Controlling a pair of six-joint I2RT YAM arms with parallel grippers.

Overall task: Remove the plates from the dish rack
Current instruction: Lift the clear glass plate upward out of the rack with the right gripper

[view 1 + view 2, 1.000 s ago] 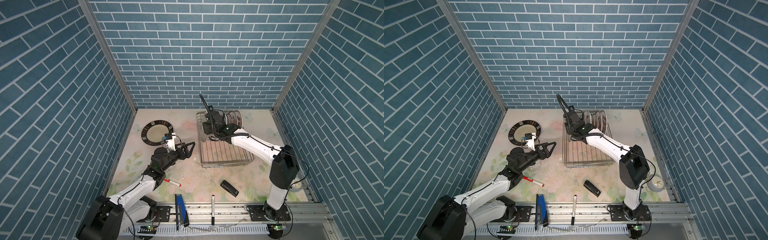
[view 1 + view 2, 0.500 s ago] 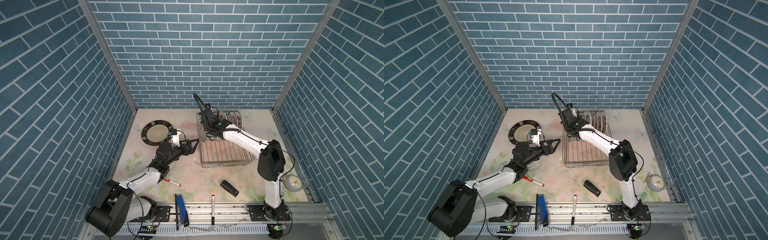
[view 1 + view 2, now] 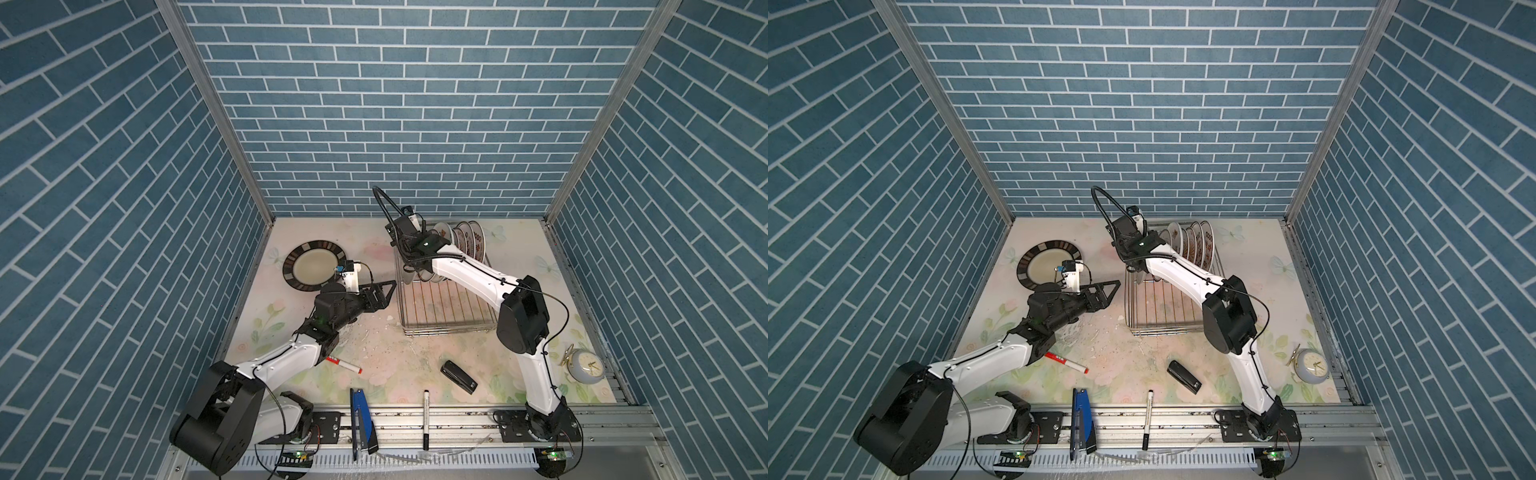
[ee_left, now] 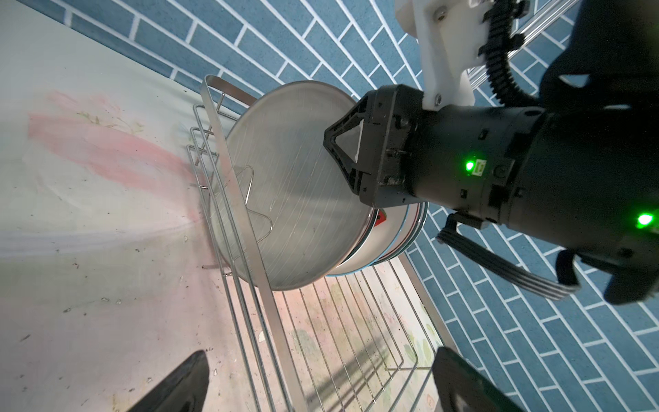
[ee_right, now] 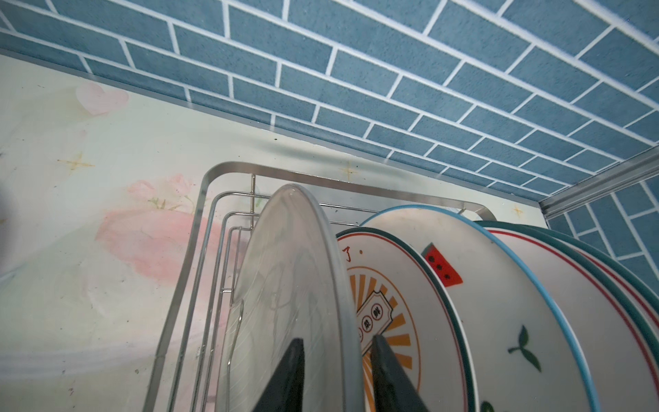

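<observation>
Several plates point(image 3: 467, 241) upright in the rack point(image 3: 446, 328)

They stand on edge at its far end, right of centre in both top views. The right gripper point(image 5: 337, 342) straddles the front plate point(image 5: 285, 285) at its rim; whether it clamps, I cannot tell. The left gripper point(image 3: 388, 293) gapes empty just left of the rack. A lone plate point(image 3: 309, 266) lies flat, centre-left.

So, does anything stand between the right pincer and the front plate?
Nothing visible. The right pincer straddles the rim of the front plate, one finger on each side; the sunburst plate stands close behind.
</observation>
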